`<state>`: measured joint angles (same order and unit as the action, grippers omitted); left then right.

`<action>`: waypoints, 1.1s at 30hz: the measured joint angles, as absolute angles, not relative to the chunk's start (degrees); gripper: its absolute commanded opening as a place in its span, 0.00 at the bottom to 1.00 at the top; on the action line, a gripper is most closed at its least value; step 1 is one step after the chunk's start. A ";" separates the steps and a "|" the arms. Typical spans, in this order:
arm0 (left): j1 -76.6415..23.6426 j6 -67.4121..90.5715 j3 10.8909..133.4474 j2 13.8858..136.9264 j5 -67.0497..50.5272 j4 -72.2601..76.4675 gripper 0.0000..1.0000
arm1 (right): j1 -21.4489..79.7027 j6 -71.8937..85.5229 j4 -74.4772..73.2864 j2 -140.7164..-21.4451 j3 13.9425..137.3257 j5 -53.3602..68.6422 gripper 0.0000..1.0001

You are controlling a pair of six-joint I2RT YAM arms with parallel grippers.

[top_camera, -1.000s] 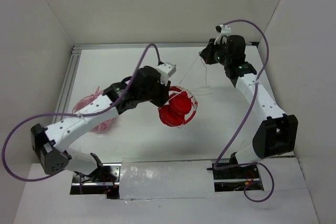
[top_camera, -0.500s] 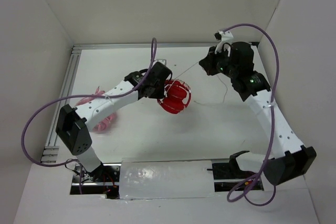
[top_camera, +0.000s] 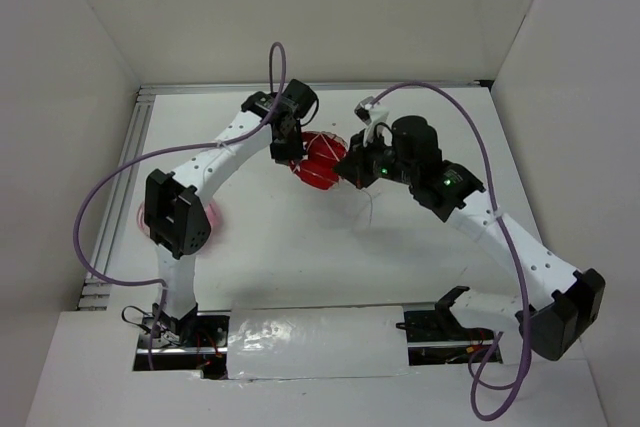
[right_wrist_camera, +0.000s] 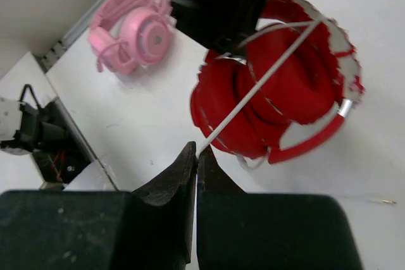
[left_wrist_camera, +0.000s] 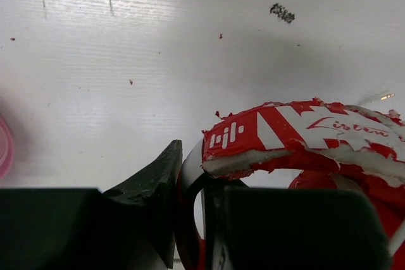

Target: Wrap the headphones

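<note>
Left arm: stretched far forward; left gripper clamped on the headband.
Right arm: angled inward; right gripper pinching the taut white cable.
Headphones: between both grippers, far-centre of the table.
Writing: on the headband, a white bar logo and script starting "Listen".

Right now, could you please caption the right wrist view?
Right gripper pinches the white cable taut across the red headphones; pink headphones lie beyond.
</note>
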<state>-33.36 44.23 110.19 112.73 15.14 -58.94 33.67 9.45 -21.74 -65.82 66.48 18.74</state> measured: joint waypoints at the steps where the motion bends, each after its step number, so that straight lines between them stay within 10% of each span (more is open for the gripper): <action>1: -32.80 44.29 111.55 113.16 14.79 -60.58 0.00 | 34.89 9.78 -20.80 -65.95 65.93 18.68 0.00; 17: -31.40 49.17 115.09 113.49 17.63 -68.05 0.00 | 42.68 14.41 -14.81 -80.18 78.11 17.85 0.00; 33: -28.95 49.84 105.49 103.15 10.98 -64.99 0.00 | 47.16 12.67 8.80 -76.93 54.63 25.98 0.15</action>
<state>-28.95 49.84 105.49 103.15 10.98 -64.99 47.16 12.67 8.80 -76.93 54.63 25.98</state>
